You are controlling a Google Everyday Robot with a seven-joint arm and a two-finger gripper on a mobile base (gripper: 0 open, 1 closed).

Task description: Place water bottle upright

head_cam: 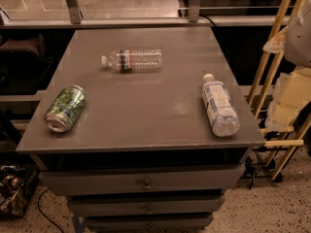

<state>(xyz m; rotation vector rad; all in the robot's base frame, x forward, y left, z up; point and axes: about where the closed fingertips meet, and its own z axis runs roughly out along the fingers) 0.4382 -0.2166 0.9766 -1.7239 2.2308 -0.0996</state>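
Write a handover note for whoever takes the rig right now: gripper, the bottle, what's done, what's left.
The gripper is at the right edge of the camera view, but its state is unknown.
The water bottle lies on its side at the far middle of the cabinet top, cap pointing left, touching nothing.
Also lying down: the fatter bottle near the right edge and the green can near the left edge.
Done: nothing yet.
Left: reach in, grasp the water bottle, stand it upright, release.
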